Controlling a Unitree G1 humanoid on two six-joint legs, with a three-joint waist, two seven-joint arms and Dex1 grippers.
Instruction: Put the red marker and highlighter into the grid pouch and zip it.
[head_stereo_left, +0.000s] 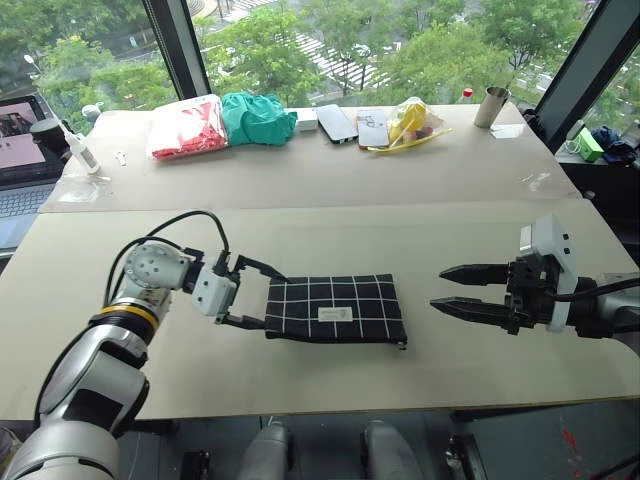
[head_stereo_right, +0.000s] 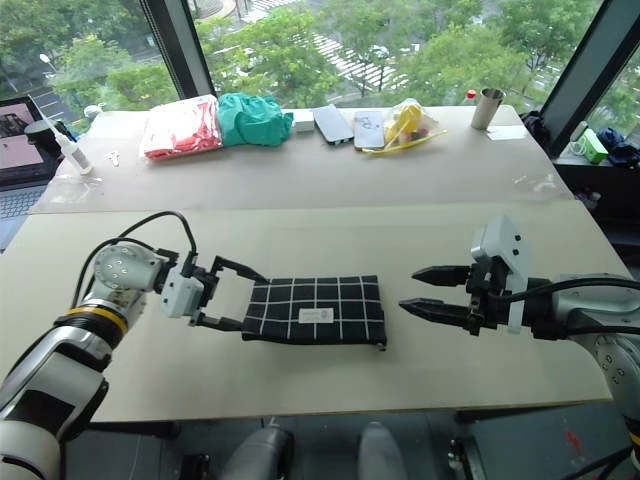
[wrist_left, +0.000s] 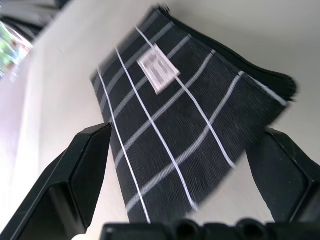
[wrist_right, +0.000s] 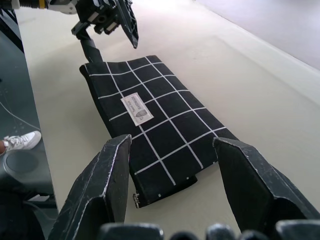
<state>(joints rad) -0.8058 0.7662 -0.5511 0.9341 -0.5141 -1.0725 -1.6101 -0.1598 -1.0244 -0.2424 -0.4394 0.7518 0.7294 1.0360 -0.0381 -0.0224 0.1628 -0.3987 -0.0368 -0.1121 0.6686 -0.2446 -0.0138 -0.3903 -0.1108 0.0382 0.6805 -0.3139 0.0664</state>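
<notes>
The grid pouch (head_stereo_left: 335, 308) lies flat near the front of the table, black with white lines and a small white label. Its zipper pull (wrist_right: 136, 200) sits at the front right corner. My left gripper (head_stereo_left: 275, 300) is open at the pouch's left end, one finger on each side of that edge, not pinching it. The left wrist view shows the pouch (wrist_left: 185, 115) between the spread fingers (wrist_left: 80, 170). My right gripper (head_stereo_left: 437, 287) is open, hovering to the right of the pouch and apart from it. The red marker and the highlighter are out of view.
On the back table lie a red-and-white bag (head_stereo_left: 186, 127), a green cloth (head_stereo_left: 257, 117), two phones (head_stereo_left: 335, 122), a yellow packet (head_stereo_left: 408, 122) and a metal cup (head_stereo_left: 490, 106). A laptop (head_stereo_left: 25, 150) and a white bottle (head_stereo_left: 80, 150) stand at far left.
</notes>
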